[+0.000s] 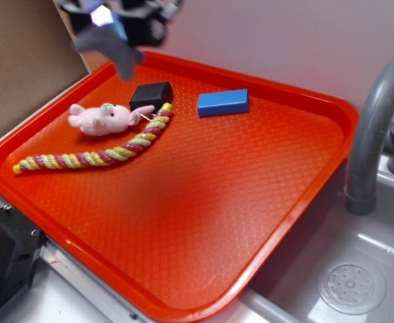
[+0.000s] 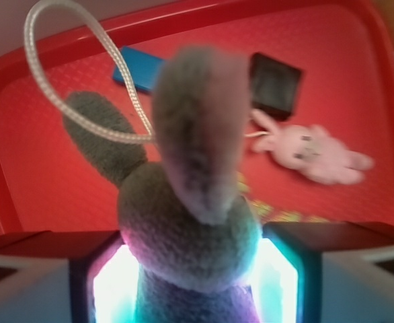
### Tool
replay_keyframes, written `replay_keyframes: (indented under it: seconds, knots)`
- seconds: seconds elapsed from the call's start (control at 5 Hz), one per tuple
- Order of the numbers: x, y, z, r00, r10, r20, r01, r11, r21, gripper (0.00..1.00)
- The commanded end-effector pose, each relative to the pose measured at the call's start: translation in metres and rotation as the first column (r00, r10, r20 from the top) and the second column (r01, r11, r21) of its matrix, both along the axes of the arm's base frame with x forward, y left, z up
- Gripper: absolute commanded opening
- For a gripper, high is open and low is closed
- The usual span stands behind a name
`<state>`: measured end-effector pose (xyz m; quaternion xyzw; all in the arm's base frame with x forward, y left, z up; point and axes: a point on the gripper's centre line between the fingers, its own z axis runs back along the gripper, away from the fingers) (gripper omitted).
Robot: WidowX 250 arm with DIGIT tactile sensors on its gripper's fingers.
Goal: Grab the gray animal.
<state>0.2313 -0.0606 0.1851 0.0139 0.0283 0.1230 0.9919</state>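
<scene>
The gray animal (image 2: 190, 222) is a soft gray plush with long ears and a thin white string loop (image 2: 69, 81). It fills the wrist view, pinched between my two lit fingers. In the exterior view it hangs blurred (image 1: 113, 48) under my gripper (image 1: 116, 30), lifted above the far left corner of the red tray (image 1: 264, 222). My gripper (image 2: 191, 279) is shut on the plush, well above the tray.
On the tray lie a pink plush animal (image 1: 101, 118), a black block (image 1: 151, 95), a blue block (image 1: 222, 102) and a striped rope (image 1: 93, 155). A gray faucet (image 1: 375, 128) and sink drain (image 1: 350, 287) are at the right. A cardboard wall (image 1: 22, 60) stands at the left.
</scene>
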Motion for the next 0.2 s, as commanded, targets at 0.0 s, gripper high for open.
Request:
replay_keyframes:
  seconds: [0.0]
  knots:
    - [-0.0188,0.0032,0.0308,0.982,-0.131,0.139,0.145,0.984,-0.101,0.00]
